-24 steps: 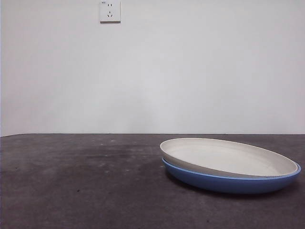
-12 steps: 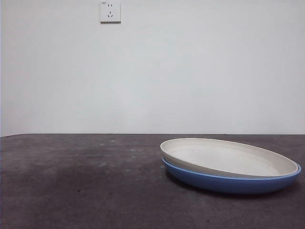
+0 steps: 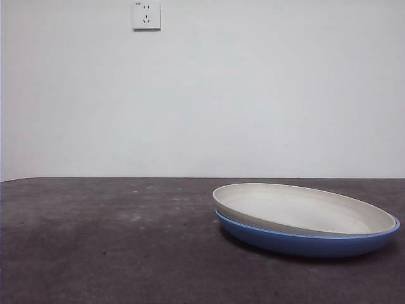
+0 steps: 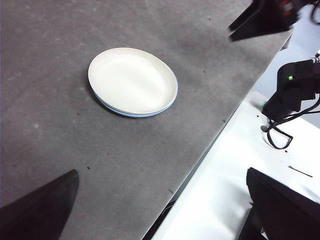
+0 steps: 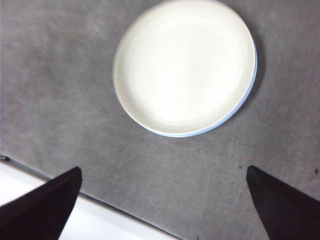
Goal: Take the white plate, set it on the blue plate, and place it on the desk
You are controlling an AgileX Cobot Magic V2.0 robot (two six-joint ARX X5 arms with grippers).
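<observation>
The white plate (image 3: 304, 208) rests nested on the blue plate (image 3: 304, 242) on the right part of the desk (image 3: 107, 247), sitting slightly tilted in it. In the left wrist view the white plate (image 4: 132, 80) hides all of the blue plate (image 4: 131, 113) but a thin edge. The right wrist view shows the white plate (image 5: 184, 65) with a blue plate sliver (image 5: 240, 104) at one side. My left gripper (image 4: 162, 207) is open, high above the desk and apart from the plates. My right gripper (image 5: 165, 202) is open, high above the plates, empty.
A wall socket (image 3: 146, 15) is on the white wall behind the desk. In the left wrist view the desk's edge (image 4: 220, 135) borders a white surface with a black cabled device (image 4: 292, 92), and the other arm's gripper (image 4: 265, 19) shows at a corner.
</observation>
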